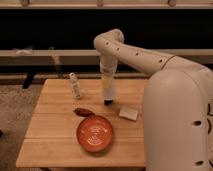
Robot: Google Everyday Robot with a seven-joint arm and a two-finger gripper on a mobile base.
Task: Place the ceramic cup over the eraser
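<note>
A light wooden slatted table (55,130) was set on a speckled, possibly carpeted floor (12,112). Behind it, pale horizontal rails (45,52) were seen against a dark wall (60,27).

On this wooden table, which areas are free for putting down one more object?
The table is bare along its front edge below the orange plate and at front left. Its left side, between the small bottle and that edge, is open too. The middle is crowded: gripper, dark red object, cream block.
</note>
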